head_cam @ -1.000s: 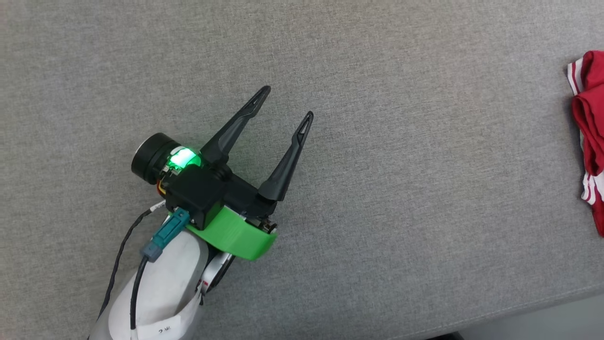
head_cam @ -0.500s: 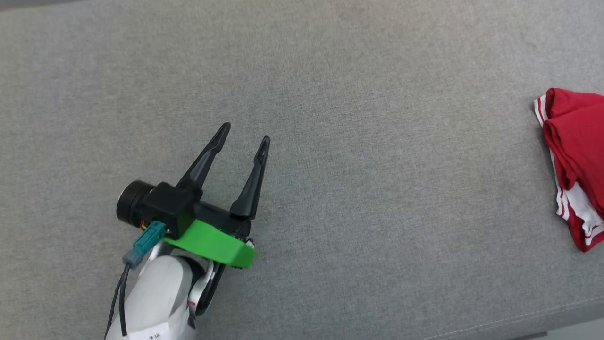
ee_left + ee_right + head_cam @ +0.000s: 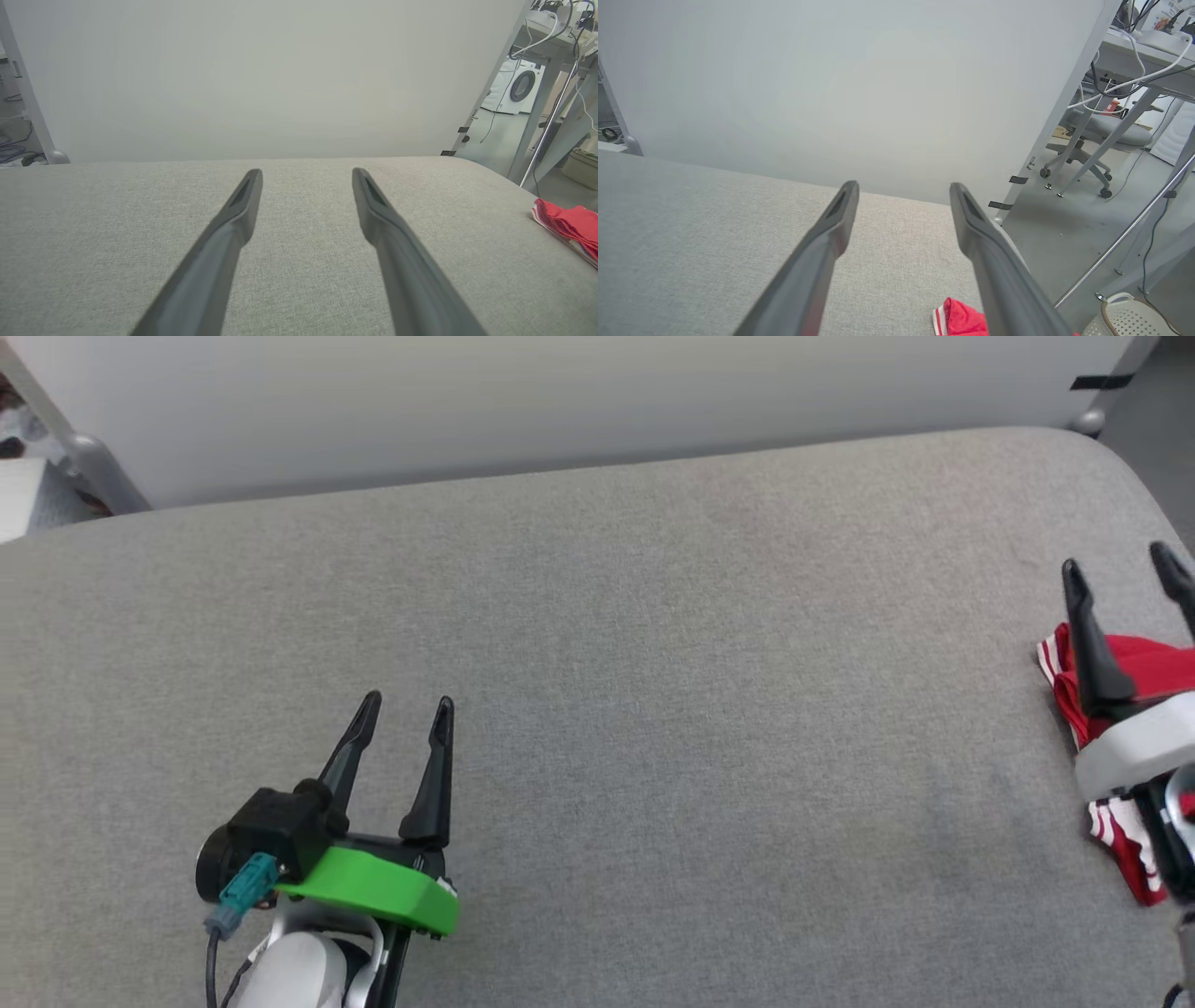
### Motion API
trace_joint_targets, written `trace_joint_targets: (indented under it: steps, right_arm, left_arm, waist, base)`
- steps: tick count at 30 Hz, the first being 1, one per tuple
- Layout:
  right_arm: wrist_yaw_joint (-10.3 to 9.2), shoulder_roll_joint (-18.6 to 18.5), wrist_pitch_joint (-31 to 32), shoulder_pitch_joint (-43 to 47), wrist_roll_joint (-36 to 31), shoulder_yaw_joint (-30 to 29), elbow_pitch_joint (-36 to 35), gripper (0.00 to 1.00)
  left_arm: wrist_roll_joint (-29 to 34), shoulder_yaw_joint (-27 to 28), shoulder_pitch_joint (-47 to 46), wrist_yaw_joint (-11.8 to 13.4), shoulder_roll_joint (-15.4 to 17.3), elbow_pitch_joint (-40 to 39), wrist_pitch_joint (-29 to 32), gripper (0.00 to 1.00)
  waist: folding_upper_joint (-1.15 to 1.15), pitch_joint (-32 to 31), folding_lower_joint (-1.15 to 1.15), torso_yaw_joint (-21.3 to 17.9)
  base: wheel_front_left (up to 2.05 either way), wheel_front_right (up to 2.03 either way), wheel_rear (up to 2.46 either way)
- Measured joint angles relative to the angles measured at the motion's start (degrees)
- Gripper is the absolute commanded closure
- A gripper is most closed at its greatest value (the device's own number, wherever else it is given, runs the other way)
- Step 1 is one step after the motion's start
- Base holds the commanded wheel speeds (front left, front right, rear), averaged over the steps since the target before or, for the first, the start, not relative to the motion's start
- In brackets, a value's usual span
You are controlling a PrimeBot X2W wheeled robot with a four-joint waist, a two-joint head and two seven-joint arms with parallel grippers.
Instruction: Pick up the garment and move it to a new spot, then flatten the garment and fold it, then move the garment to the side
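- Red-and-white garment (image 3: 1148, 665) lies folded at the right end of the grey padded surface (image 3: 653, 663), near its rounded corner.
- Right gripper (image 3: 1116, 560) hangs over the garment, its two fingers spread apart and holding nothing.
- Left gripper (image 3: 408, 700) is well apart from the garment, over bare grey fabric, fingers parted and empty.

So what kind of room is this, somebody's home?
Probably a lab or workshop, not a home: a wheeled office chair beside a cable-strewn desk, a washing machine, and a white screen behind the grey table.
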Motion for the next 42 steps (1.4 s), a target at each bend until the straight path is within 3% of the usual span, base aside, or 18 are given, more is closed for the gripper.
trace_joint_targets:
  steps: [10, 16, 23, 42]
  right_arm:
    - [-0.03, 11.90, -5.01, 11.73, 1.26, -1.40, -2.04, 0.00]
    - [-0.04, 15.44, -8.29, 15.94, 1.10, -0.68, -0.44, 0.00]
    - [-0.04, 16.82, -10.11, 16.98, 0.30, 0.58, 2.16, 0.00]
    - [-0.04, 16.42, -10.88, 17.00, 0.01, 1.40, 4.27, 0.00]
  left_arm:
    - [0.71, 3.41, 5.01, -0.57, -2.40, 0.75, 0.00, 0.00]
    - [1.44, 4.13, 6.93, -0.83, -3.33, 1.13, 0.00, 0.00]
    - [2.07, 4.30, 7.50, -1.00, -3.75, 1.49, 0.00, 0.00]
    - [2.02, 3.45, 7.55, -1.11, -3.80, 1.88, 0.00, 0.00]
  waist:
    - [0.00, -5.28, 0.00, 4.87]
    - [0.00, -7.21, 0.00, 7.00]
    - [0.00, -8.12, 0.00, 8.15]
    - [0.00, -8.35, 0.00, 7.83]
  base:
    - [0.00, 0.00, 0.00]
    - [0.00, 0.00, 0.00]
    - [0.00, 0.00, 0.00]
    - [0.00, 0.00, 0.00]
